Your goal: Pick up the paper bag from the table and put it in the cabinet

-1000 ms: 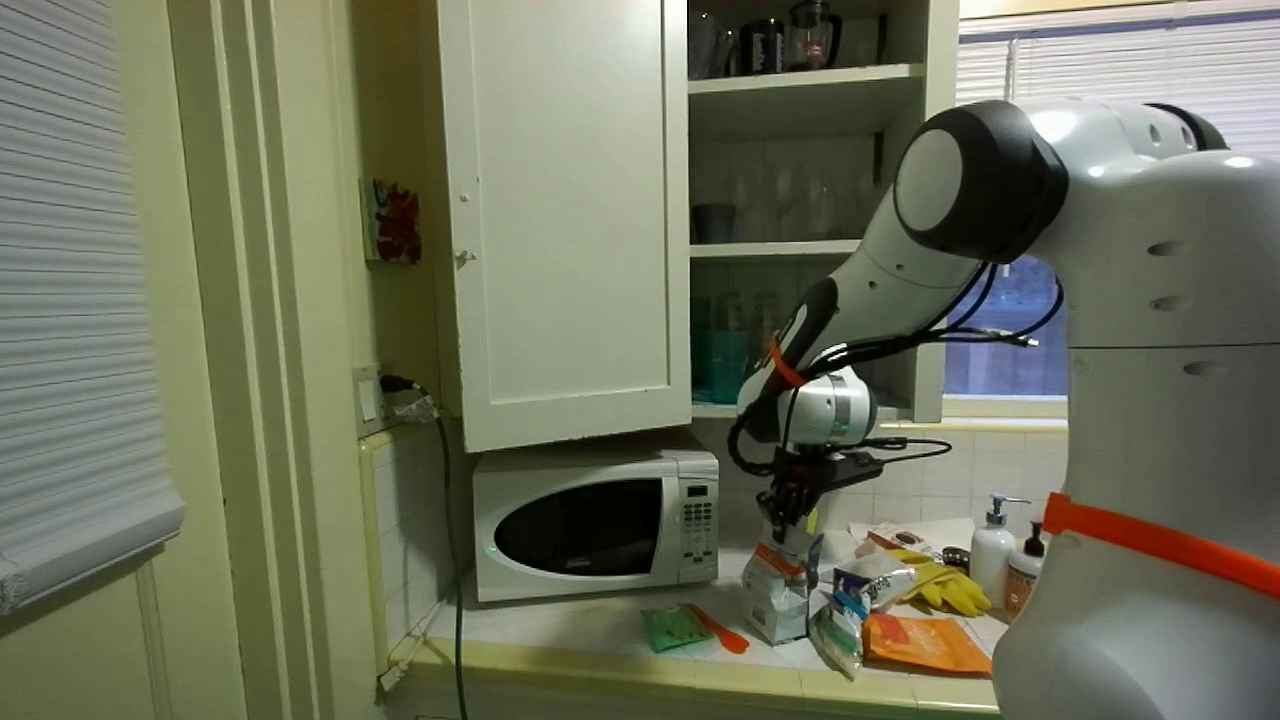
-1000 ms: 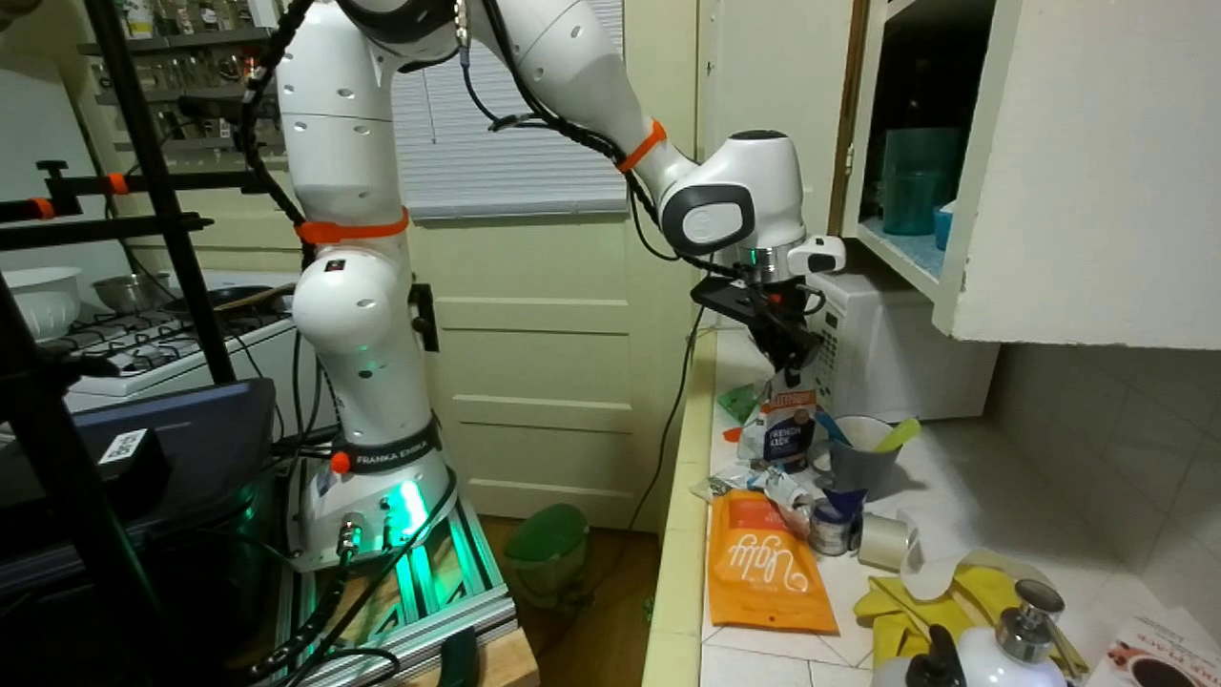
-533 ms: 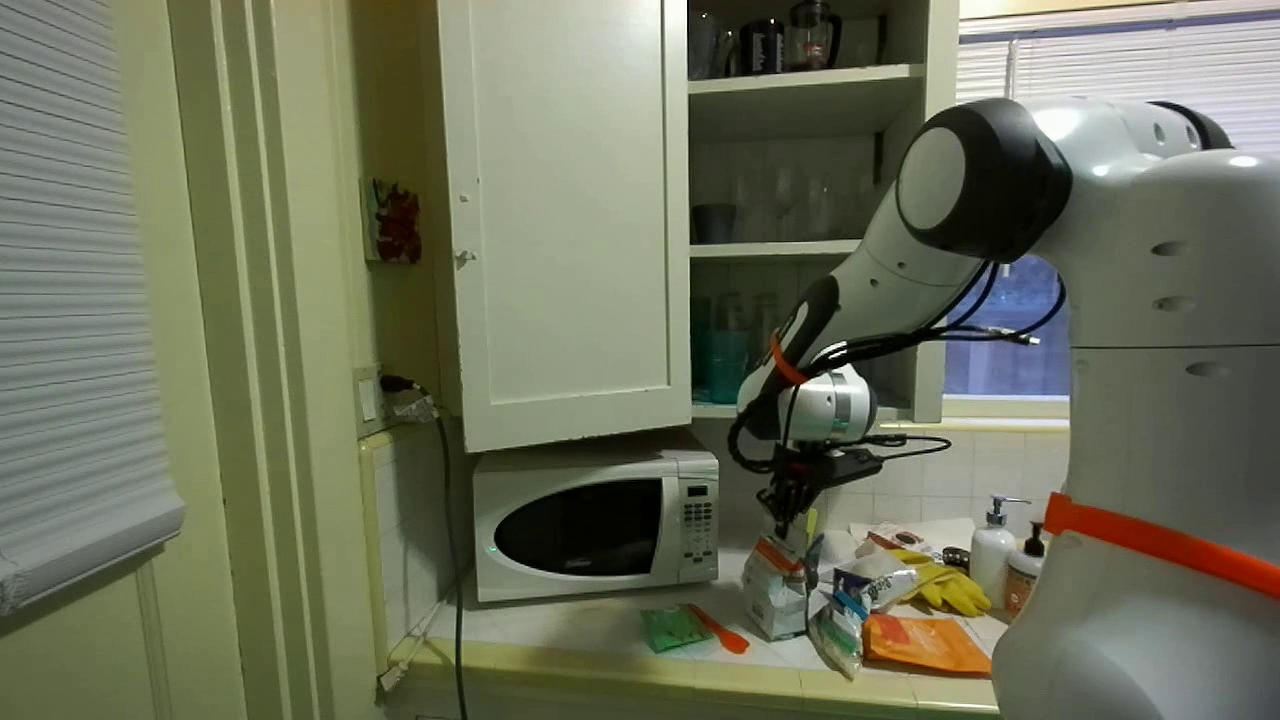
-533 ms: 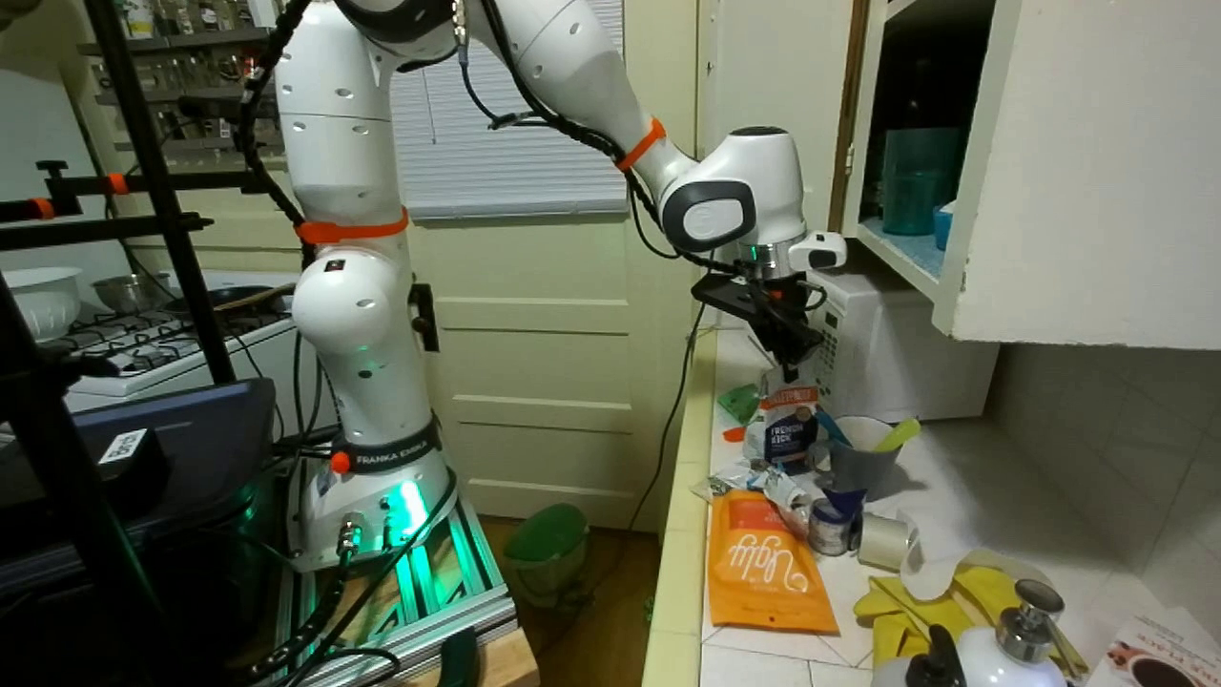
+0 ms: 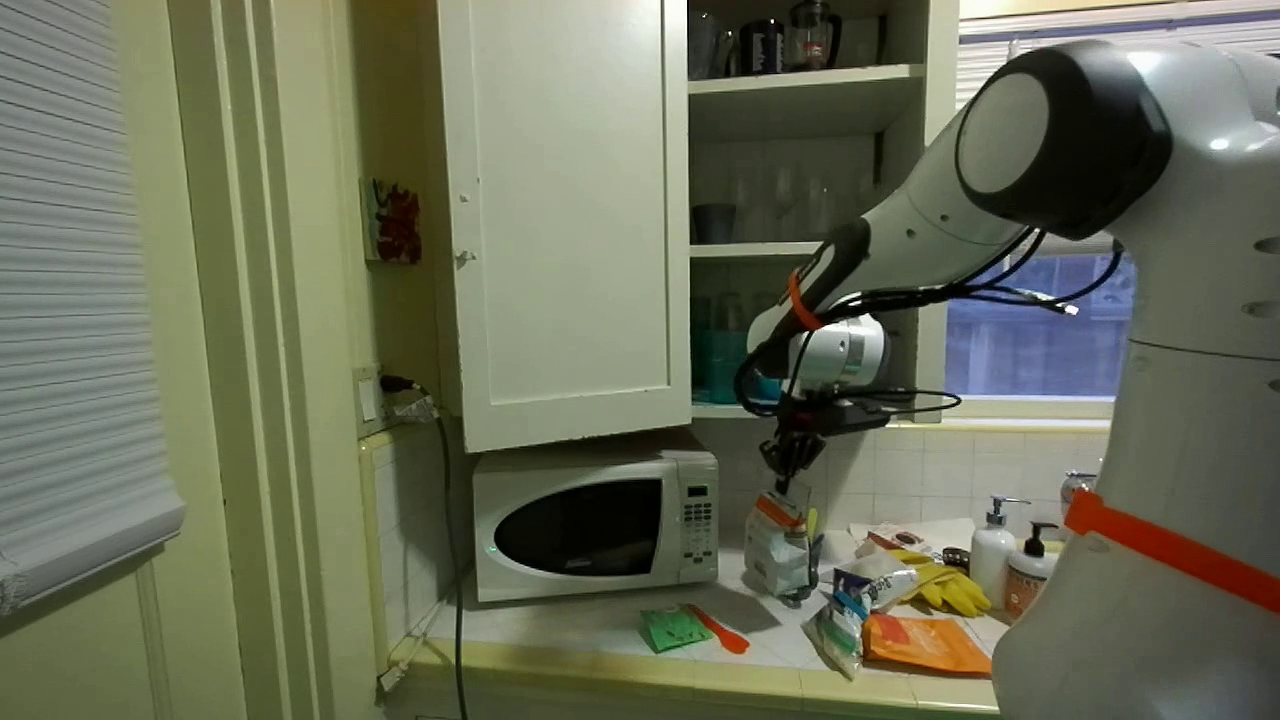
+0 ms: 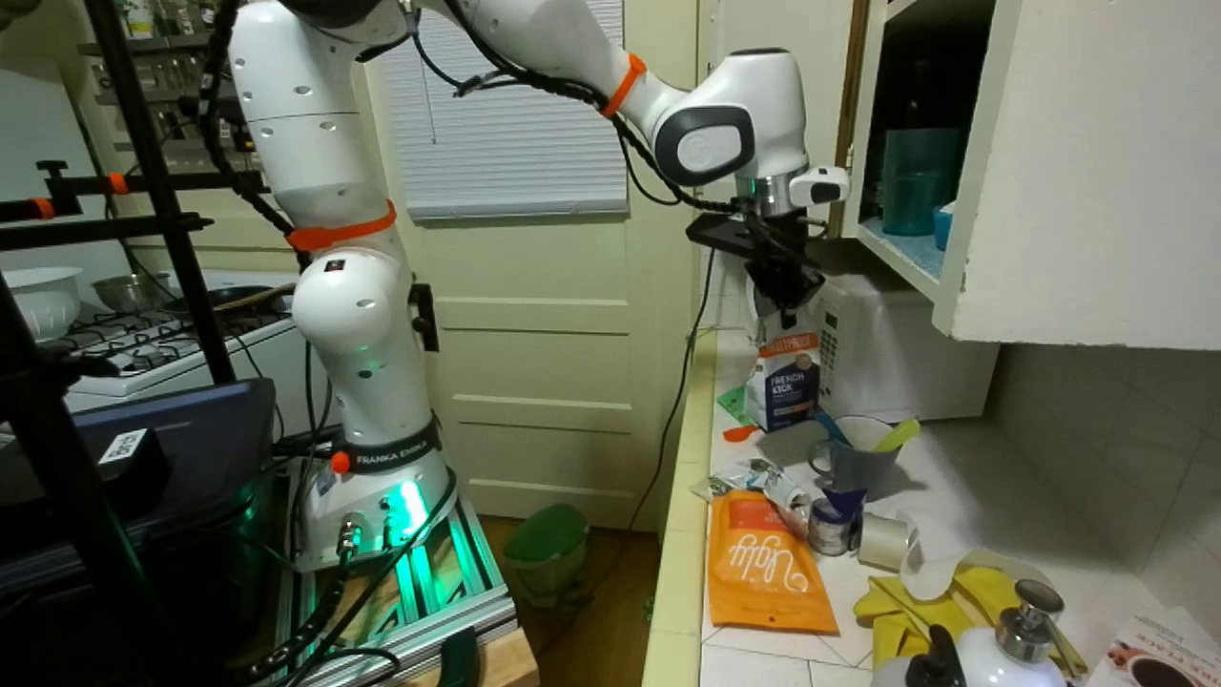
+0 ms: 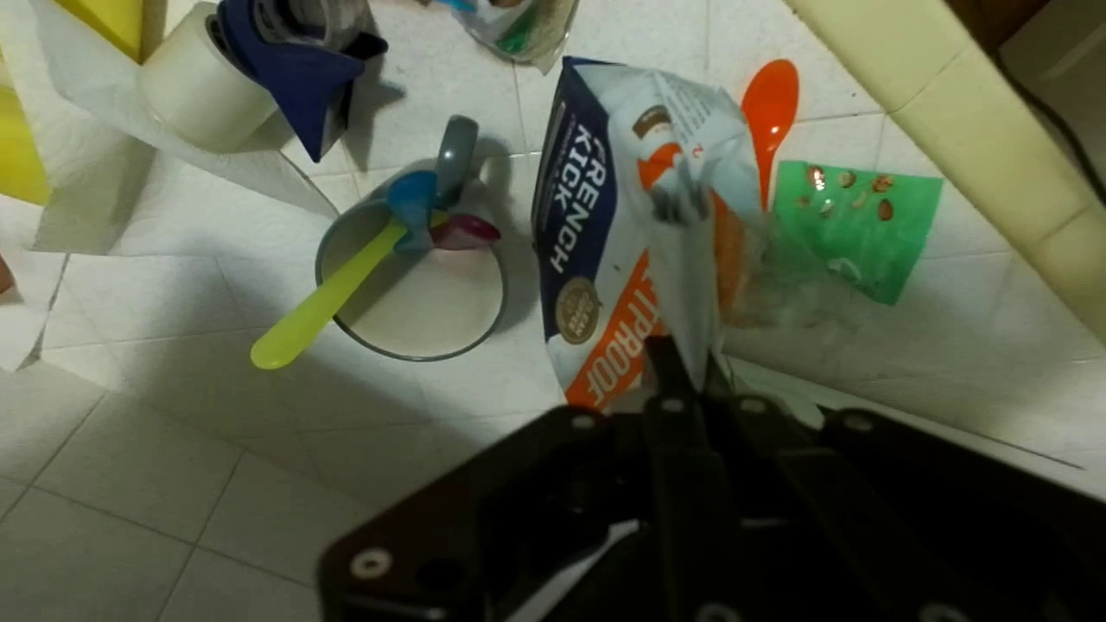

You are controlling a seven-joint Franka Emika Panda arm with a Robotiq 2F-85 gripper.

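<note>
The paper bag (image 5: 774, 555) is whitish with a red-orange band and a dark blue panel. It hangs nearly upright a little above the table (image 5: 560, 628), also in an exterior view (image 6: 788, 384). My gripper (image 5: 783, 486) is shut on the bag's crumpled top edge, also in an exterior view (image 6: 789, 320). In the wrist view the bag (image 7: 596, 216) runs away from the fingertips (image 7: 691, 371). The cabinet (image 5: 800, 249) stands open above the counter, with its door (image 5: 575, 220) swung over the microwave. The cabinet also shows in an exterior view (image 6: 1097, 172).
The white microwave (image 5: 597, 530) stands beside the bag. A grey mug with spoons (image 6: 863, 468) stands close by. An orange packet (image 6: 771, 572), yellow gloves (image 6: 954, 611), a green packet (image 5: 675, 628) and soap bottles (image 5: 991, 555) lie or stand along the counter. Glasses and cups fill parts of the shelves.
My gripper has risen with the bag in it, lifting the bag off the table. The arm has drawn up and back. The other things stay put.
</note>
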